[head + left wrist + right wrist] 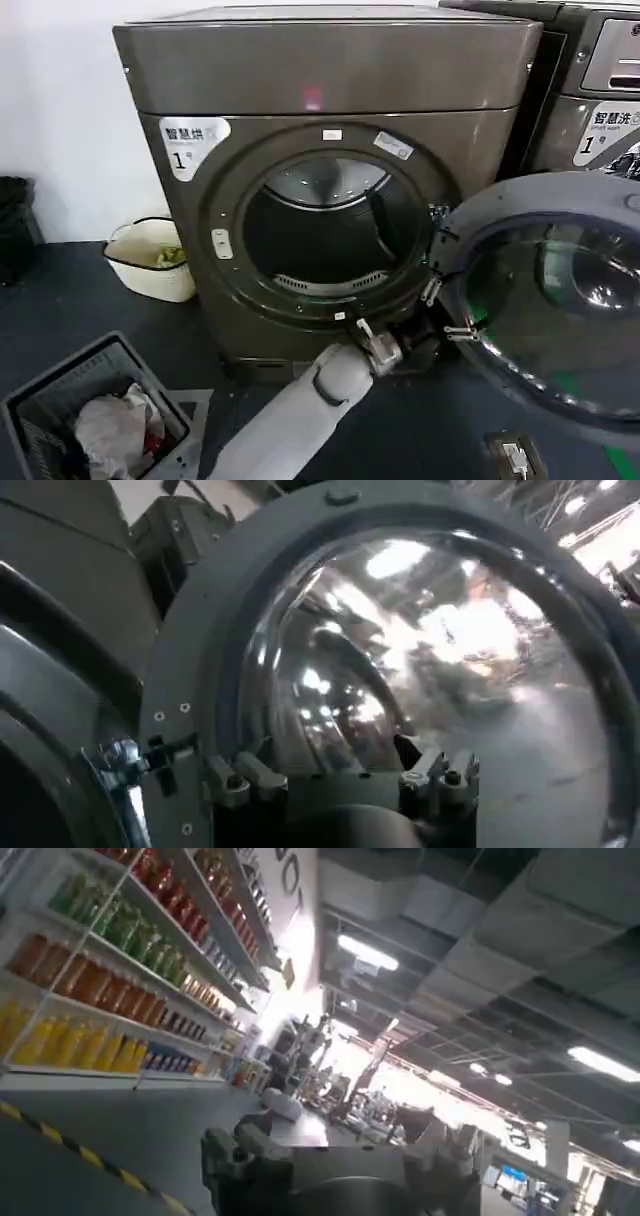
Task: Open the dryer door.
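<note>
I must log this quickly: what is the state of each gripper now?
Left gripper: open, at the inner edge of the large round chrome-rimmed dryer door, which is swung open; holding nothing.
Right gripper: cannot be told.

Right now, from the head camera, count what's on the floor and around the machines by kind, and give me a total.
Machines: 2, the bronze-grey dryer and a second grey machine
Open round doors: 1, the dryer door
Baskets: 2, a grey basket and a cream basket
Black bags or bins: 1, at the left edge
Total: at least 6

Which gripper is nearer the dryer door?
Left. The left gripper sits at the lower hinge-side edge of the swung-open dryer door; the right gripper faces store shelves, away from it.
</note>
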